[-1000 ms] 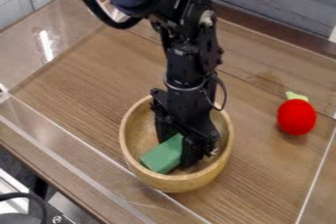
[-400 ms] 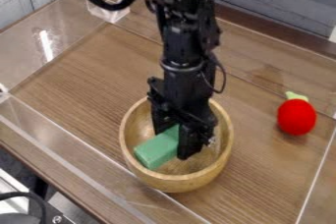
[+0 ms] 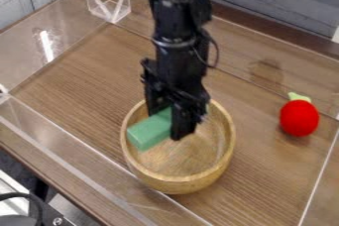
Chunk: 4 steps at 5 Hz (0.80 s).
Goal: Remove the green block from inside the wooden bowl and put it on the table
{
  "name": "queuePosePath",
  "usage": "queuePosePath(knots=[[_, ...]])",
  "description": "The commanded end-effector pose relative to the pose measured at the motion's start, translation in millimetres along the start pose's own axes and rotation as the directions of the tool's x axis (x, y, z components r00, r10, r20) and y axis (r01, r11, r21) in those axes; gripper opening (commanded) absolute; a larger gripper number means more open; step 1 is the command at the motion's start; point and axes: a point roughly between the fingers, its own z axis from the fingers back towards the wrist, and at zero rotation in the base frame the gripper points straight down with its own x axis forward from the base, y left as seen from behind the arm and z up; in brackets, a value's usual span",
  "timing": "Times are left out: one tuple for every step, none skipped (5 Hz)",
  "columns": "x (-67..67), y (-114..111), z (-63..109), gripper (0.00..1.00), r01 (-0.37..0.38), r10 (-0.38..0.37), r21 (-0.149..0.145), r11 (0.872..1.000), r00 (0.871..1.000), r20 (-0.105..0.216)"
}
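One green block [image 3: 150, 129] clamped in closed jaws above wooden bowl [image 3: 180, 170]; no legible writing.

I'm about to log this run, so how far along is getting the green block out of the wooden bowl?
Done: the pincer is shut on the flat green rectangular block and holds it at about rim height of the round tan wooden bowl. In hand: carrying it out; the block is still just inside the bowl's left rim. Left: setting it down on the brown wood-grain table and letting go.
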Motion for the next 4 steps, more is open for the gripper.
queuePosePath(knots=[[6.5,29,31.5,0.0,-0.042,0.04,0.019,0.999,0.996,0.085],[5.4,67,43.3,0.0,-0.071,0.067,0.034,0.997,0.992,0.109],[-2.2,98,45.0,0.0,-0.076,0.07,0.05,0.996,0.99,0.125],[-7.9,117,41.4,0.0,-0.055,0.048,0.054,0.997,0.992,0.119]])
